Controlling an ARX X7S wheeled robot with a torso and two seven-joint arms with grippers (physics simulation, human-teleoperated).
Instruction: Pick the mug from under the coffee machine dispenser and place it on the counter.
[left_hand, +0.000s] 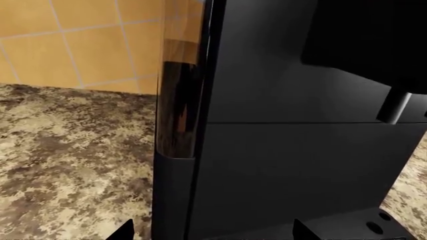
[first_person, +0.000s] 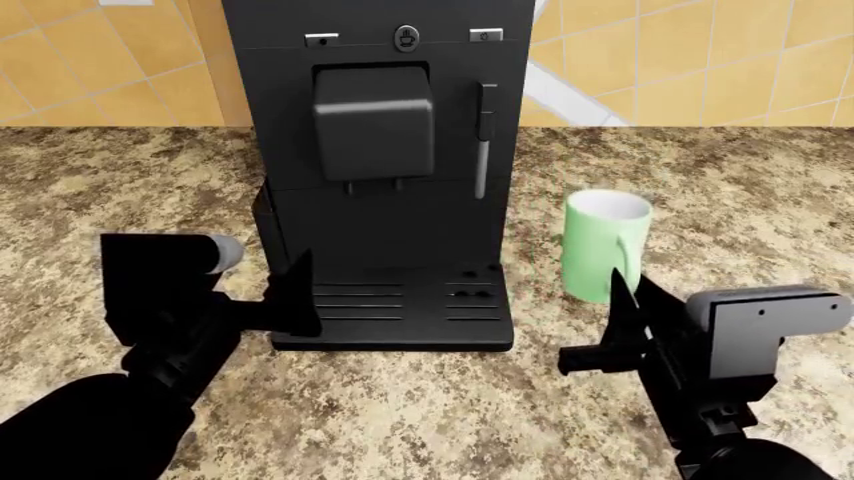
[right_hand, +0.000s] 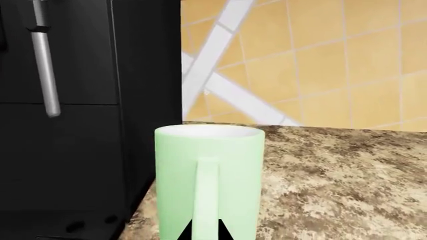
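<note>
The mint-green mug (first_person: 606, 245) is held upright above the granite counter (first_person: 747, 210), right of center, just beside the espresso machine (first_person: 380, 150); can't see anything inside it. The right gripper (first_person: 617, 335) is closed on the mug's handle, holding it. The left gripper (first_person: 291, 297) is at the machine's drip tray (first_person: 400, 305), and its jaws stand wide open.

Even, bright, sharp renders; faint shadows; a soft reflection streaks the black machine (left_hand: 179, 100).
</note>
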